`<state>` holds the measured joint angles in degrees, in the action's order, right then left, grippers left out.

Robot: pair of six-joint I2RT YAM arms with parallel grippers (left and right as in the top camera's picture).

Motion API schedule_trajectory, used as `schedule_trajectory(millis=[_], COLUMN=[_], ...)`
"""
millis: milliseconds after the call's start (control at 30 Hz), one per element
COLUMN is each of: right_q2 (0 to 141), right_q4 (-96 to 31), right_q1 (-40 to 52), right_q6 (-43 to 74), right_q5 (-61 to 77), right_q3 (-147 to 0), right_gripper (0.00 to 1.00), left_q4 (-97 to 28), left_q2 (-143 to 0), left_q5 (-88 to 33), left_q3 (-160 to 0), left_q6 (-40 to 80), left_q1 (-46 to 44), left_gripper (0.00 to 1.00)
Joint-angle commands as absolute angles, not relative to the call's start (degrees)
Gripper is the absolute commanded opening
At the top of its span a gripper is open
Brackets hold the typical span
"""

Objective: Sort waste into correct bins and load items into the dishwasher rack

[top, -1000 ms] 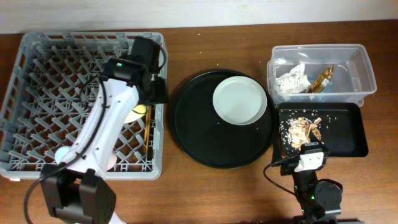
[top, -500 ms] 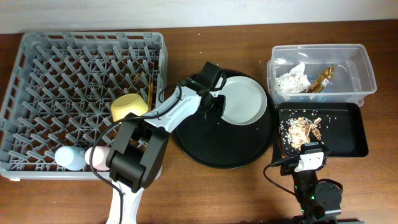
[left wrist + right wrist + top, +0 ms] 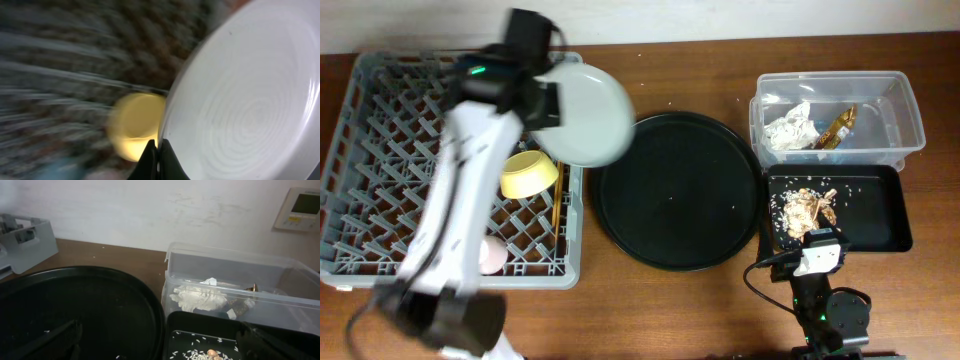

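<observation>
Pale grey-white and glossy, the plate (image 3: 582,112) looks like a stiff, hard piece, probably ceramic or melamine. I judge it moderate in weight, slick on its faces, and liable to chip if it knocks against the pegs. Something this flat is best pinched at the rim, and that is how the left gripper (image 3: 159,159) has it, jaws closed thin on the edge in the blurred left wrist view. Held by one edge only, it could swing or slip, so I think it should be lowered slowly between the pegs. The plate is raised above the right rim of the dishwasher rack (image 3: 380,150), towards the far corner. Its face shows faint concentric rings and no food. Inside the rack, just below the plate, lies the yellow bowl (image 3: 528,173), with the chopsticks (image 3: 557,205) just beside it. The right gripper (image 3: 157,335) sits well to the right of the rack, fingers spread wide, holding nothing.
</observation>
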<state>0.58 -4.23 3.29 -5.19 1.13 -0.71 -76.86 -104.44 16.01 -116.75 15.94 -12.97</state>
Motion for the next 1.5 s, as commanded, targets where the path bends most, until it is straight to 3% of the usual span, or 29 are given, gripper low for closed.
schedule_trajectory(millis=[0,100,233,533,667,767,800,833,900,967,1000,1200,1333,1467], right_q2=[0.21,0.21,0.21,0.21,0.21,0.21,0.21,0.21,0.21,0.21,0.21,0.21,0.21,0.21], right_q4=[-4.29,-4.29,-4.29,-4.29,-4.29,-4.29,-4.29,-4.29,-4.29,-4.29,-4.29,-4.29,-4.29,-4.29], right_q1=[2.98,2.98,2.98,2.98,2.98,2.98,2.98,2.98,2.98,2.98,2.98,2.98,2.98,2.98], right_q6=[-5.56,-5.56,-5.56,-5.56,-5.56,-5.56,-5.56,-5.56,-5.56,-5.56,-5.56,-5.56,-5.56,-5.56], right_q5=[1.41,1.41,1.41,1.41,1.41,1.41,1.41,1.41,1.41,1.41,1.41,1.41,1.41,1.41], right_q3=[-0.32,-0.32,-0.32,-0.32,-0.32,-0.32,-0.32,-0.32,-0.32,-0.32,-0.32,-0.32,-0.32,-0.32], right_gripper=[0.99,0.98,0.99,0.99,0.98,0.98,0.98,0.98,0.98,0.98,0.99,0.98,0.98,0.99], left_q4=[-78.83,-79.72,-75.35,-65.32,-63.0,-63.0,-63.09,-63.79,-66.22,-68.69,-69.38,-73.43,-80.03,-70.91], left_q2=[-97.54,-97.84,-101.51,-109.58,-112.81,-113.51,-113.49,-113.27,-110.83,-103.61,-99.79,-75.96,-63.79,-57.82], left_q5=[44.14,60.99,67.18,67.37,73.95,69.47,65.82,61.98,50.0,31.18,24.67,-2.87,-1.56,6.04], left_q3=[-117.64,-116.84,-111.68,-102.72,-100.53,-100.51,-100.53,-100.57,-101.08,-102.02,-102.02,-102.0,-102.0,-96.75], left_q6=[9.82,8.84,8.88,8.88,8.86,8.88,8.88,8.91,9.54,9.56,9.56,9.76,9.72,9.72], left_q1=[-11.29,-11.29,-10.04,-8.69,-8.56,-8.56,-8.58,-8.71,-8.88,-8.88,-8.88,-8.99,-8.93,-10.09], left_gripper=[0.0,0.0,0.0,0.0,0.0,0.0,0.2,0.52,0.72,0.78,0.99,0.99,0.99,0.99])
